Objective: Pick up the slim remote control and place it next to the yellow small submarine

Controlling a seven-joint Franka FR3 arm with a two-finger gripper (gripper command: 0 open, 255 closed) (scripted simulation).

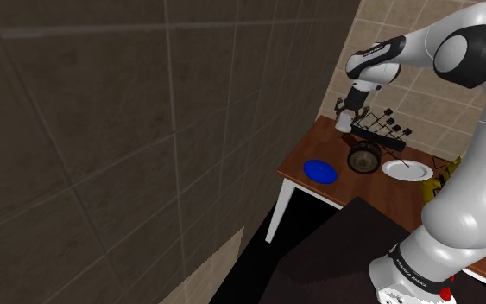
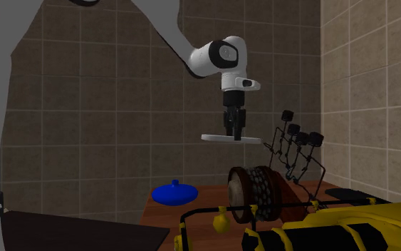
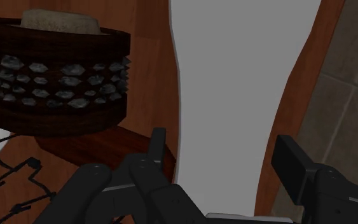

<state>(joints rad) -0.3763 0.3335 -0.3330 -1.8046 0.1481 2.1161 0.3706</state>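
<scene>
The gripper (image 2: pixel 234 135) is closed partway on the remote (image 2: pixel 214 137), a flat pale grey slab hanging level in the air above the table (image 1: pixel 312 144), well clear of everything on it; in the wrist view the two black fingers (image 3: pixel 159 141) clasp the remote (image 3: pixel 234 76) across its narrow width, near the middle of its length; it looks light and stiff, thin and smooth-faced, so it should carry easily but could slip or swing if held off-centre, and this mid-length hold across the slim sides seems the right one; the submarine (image 2: pixel 348 229), yellow with black bands, sits at the near edge of the second exterior view, well apart from the remote; counted, there is one remote, one submarine, one blue dish (image 1: pixel 320 170), one white plate (image 1: pixel 407 170), one dark round pot (image 3: pixel 56 76) studded with grey spikes, and one wire rack (image 2: pixel 295 153) with black knobs.
</scene>
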